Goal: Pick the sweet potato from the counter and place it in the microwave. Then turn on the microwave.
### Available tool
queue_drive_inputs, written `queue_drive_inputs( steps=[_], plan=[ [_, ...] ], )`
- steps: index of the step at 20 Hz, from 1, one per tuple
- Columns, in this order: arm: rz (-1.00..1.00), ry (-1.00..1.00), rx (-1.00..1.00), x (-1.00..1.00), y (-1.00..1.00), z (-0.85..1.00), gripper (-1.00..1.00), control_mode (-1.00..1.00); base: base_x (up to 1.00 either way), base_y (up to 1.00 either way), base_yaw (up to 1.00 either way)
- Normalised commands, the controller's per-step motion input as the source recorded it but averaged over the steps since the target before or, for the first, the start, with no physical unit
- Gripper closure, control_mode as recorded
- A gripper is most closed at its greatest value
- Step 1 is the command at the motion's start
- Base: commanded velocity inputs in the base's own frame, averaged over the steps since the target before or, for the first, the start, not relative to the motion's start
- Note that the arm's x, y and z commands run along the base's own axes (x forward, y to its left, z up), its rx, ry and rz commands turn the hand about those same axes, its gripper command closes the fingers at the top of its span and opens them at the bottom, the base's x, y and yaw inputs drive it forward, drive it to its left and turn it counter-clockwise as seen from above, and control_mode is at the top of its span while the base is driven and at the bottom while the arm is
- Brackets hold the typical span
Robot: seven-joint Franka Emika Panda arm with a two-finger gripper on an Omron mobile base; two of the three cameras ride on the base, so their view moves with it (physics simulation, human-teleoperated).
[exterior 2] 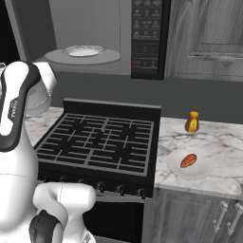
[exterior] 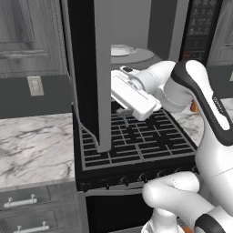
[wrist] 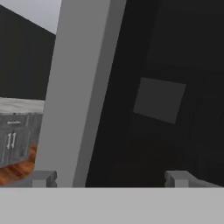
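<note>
Marble-look counter (exterior 2: 213, 142) with grey veins is seen beside the black grated stovetop (exterior 2: 99, 140). A small oblong orange-red sweet potato (exterior 2: 188, 161) is found on a round white plate (exterior 2: 199, 170) there, near an orange bottle (exterior 2: 191, 122). The microwave (exterior 2: 118, 38) is shown with its door (exterior: 98, 73) swung open. In the hand view, the gripper (wrist: 109, 178) is held with fingers apart, empty, facing the door's grey edge and black glass.
</note>
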Motion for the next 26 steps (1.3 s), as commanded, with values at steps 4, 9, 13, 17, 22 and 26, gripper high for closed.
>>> queue_drive_inputs(
  steps=[4,9,13,17,22,26],
  plan=[
    [0.00,-0.10,0.00,0.00,0.14,0.00,-1.00,-1.00,0.00,0.00,0.00],
    [0.00,-0.09,0.00,0.00,0.13,0.00,-1.00,-1.00,0.00,0.00,0.00],
    [0.00,-0.09,0.00,0.00,0.11,0.00,-1.00,-1.00,0.00,0.00,0.00],
    [0.00,-0.09,0.00,0.00,0.05,0.00,-1.00,-1.00,0.00,0.00,0.00],
    [0.00,-0.07,0.00,-0.03,0.00,0.00,-1.00,-1.00,0.00,0.00,0.00],
    [0.00,-0.05,0.00,-0.17,-0.13,0.01,-1.00,-1.00,0.00,0.00,0.00]
  ],
)
